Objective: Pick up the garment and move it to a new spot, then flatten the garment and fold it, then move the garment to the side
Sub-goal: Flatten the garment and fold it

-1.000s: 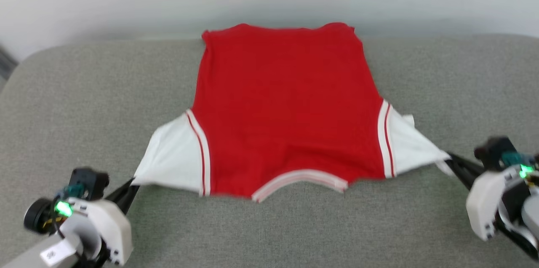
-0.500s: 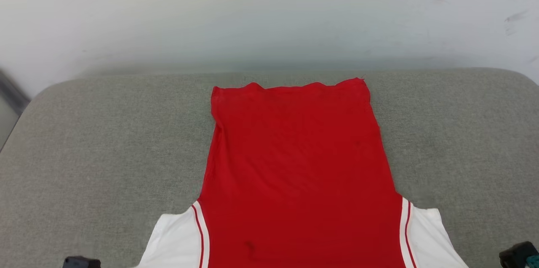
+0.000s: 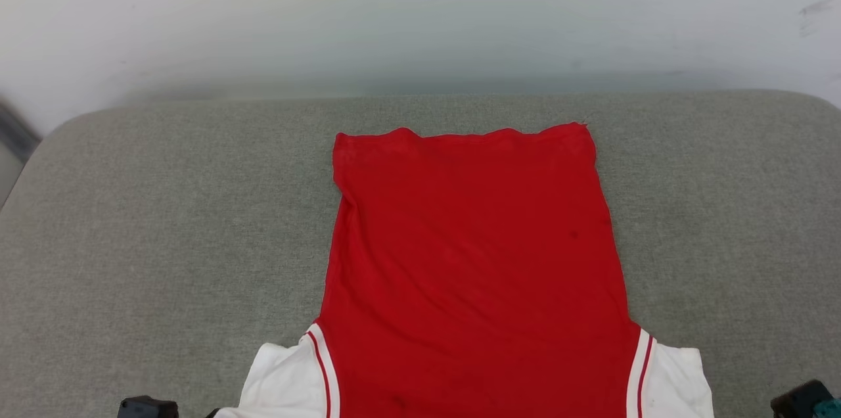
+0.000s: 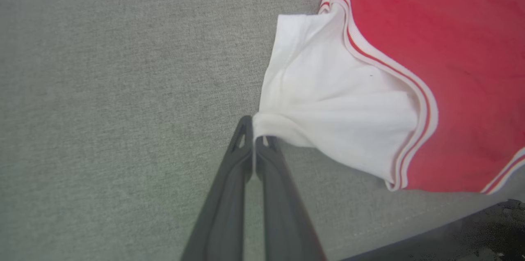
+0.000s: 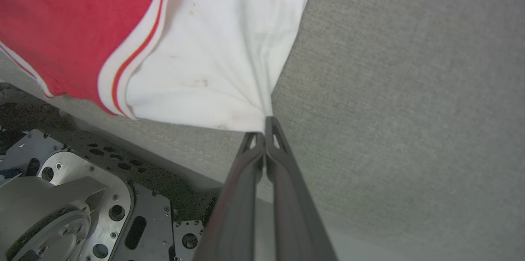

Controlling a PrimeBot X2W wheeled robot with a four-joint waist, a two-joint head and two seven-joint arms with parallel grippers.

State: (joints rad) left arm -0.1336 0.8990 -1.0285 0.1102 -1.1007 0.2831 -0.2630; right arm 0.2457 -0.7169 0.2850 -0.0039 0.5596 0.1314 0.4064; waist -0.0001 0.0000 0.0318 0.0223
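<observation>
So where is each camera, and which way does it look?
Head view: on the robot's head, looking forward and down at the red shirt on the grey cushion; dark bits of its left arm and right arm peek in below.
Left wrist view: on the left wrist, looking along the left jaws, shut on a white sleeve.
Right wrist view: on the right wrist, looking along the right jaws, shut on the other sleeve; the robot's metal base shows.
Shared: all see shirt and cushion.

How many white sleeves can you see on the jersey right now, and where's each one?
2. The left sleeve of the garment is pinched by the left gripper; the right sleeve, by the right gripper. None seems hidden.
</observation>
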